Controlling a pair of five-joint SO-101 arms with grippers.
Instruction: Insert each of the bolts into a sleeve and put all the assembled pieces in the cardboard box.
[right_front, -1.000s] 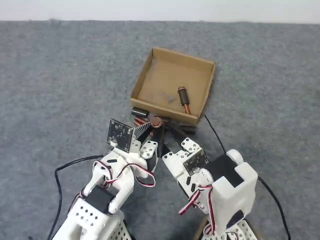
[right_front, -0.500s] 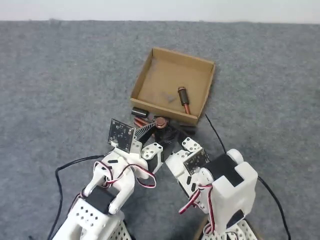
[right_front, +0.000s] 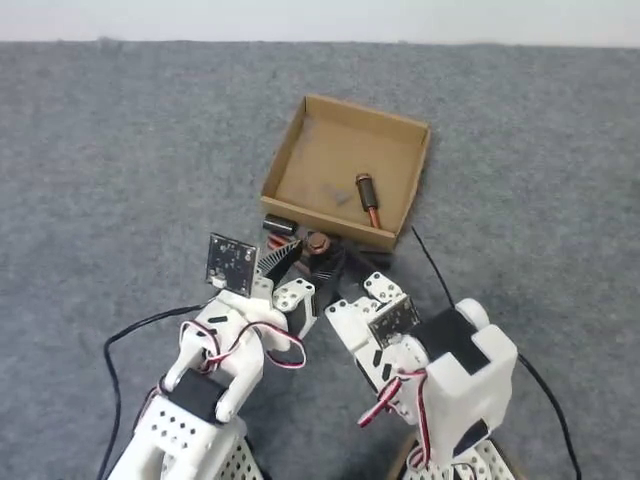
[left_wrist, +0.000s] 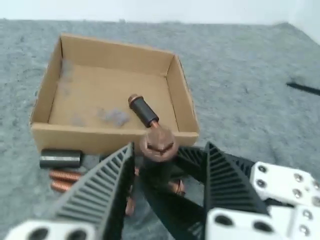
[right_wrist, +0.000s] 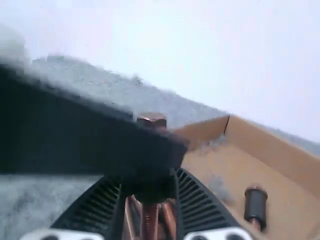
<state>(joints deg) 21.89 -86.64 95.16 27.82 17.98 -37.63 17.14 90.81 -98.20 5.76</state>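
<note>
The grey table (right_front: 120, 150) carries two arms at its near edge, the left arm (right_front: 215, 370) and the right arm (right_front: 450, 370), side by side and both pointed toward the far edge. The box (right_front: 318, 160) sits open around the middle of the table, just beyond them.

The left end effector (left_wrist: 170, 150) is released. Its ribbed fingers (left_wrist: 107, 185) stand wide apart on either side of the held bolt (left_wrist: 157, 144) and do not touch it. The right end effector (right_wrist: 148, 180) is clenched on the held sleeve (right_wrist: 148, 187). It holds the sleeve upright just short of the box's near wall (left_wrist: 100, 135). The bolt runs through it, hex head on top and copper shank showing below.

One assembled piece (right_front: 367, 195) lies flat on the box floor, toward the right wall. A loose sleeve (right_front: 280, 225) lies on its side on the table against the outside of the near wall. The loose bolts (left_wrist: 62, 180) lie just beside it on the table, on the side toward the near edge.
</note>
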